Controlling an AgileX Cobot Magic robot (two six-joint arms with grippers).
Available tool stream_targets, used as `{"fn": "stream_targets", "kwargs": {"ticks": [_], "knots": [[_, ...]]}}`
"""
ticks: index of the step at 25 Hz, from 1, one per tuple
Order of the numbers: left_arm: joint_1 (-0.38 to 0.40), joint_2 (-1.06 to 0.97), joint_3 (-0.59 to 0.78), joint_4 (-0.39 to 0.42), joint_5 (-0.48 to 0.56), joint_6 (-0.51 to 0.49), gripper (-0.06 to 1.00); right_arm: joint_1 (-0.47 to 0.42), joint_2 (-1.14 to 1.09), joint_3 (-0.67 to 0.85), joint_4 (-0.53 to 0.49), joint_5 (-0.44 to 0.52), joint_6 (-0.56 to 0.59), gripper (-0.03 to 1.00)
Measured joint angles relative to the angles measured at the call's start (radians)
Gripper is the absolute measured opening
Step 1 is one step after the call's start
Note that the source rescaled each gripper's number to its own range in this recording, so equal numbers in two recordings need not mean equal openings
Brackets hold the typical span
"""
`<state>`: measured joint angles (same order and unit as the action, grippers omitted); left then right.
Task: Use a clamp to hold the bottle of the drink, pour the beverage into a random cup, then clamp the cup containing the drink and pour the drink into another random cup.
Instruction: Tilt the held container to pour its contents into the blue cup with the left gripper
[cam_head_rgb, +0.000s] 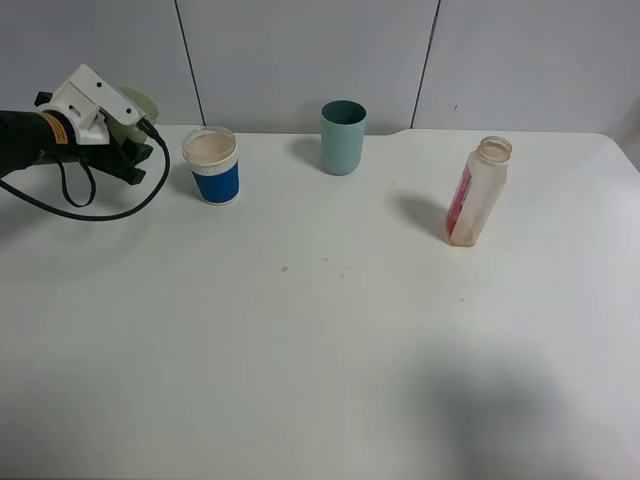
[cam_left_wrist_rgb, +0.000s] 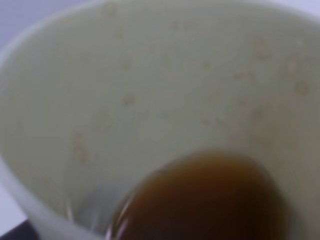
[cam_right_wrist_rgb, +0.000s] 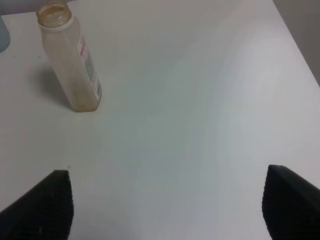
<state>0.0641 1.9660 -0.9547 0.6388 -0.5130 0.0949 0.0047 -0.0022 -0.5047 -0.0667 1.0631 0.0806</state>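
My left gripper (cam_head_rgb: 132, 148) is at the far left of the table, shut on a pale green cup (cam_head_rgb: 145, 100), held off the table just left of the blue cup with a white rim (cam_head_rgb: 211, 166). The left wrist view looks into the pale green cup (cam_left_wrist_rgb: 150, 90), tilted, with brown drink (cam_left_wrist_rgb: 205, 200) pooled low inside. A teal cup (cam_head_rgb: 343, 137) stands upright at the back middle. The uncapped, nearly empty bottle (cam_head_rgb: 477, 192) with a red label stands on the right and also shows in the right wrist view (cam_right_wrist_rgb: 70, 60). My right gripper (cam_right_wrist_rgb: 167, 200) is open and empty, away from the bottle.
The white table (cam_head_rgb: 320, 340) ends at a grey panelled wall (cam_head_rgb: 300, 50) behind the cups. The left arm's black cable (cam_head_rgb: 90, 205) hangs over the table's left side. The right arm is outside the exterior high view.
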Motion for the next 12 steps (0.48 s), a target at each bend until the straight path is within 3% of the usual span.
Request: {"fn": "stream_targets", "kwargs": {"ticks": [12], "knots": [[-0.059, -0.002, -0.091, 0.106, 0.155, -0.001, 0.01, 0.000, 0.000, 0.000, 0.000, 0.000, 0.000, 0.60]]}}
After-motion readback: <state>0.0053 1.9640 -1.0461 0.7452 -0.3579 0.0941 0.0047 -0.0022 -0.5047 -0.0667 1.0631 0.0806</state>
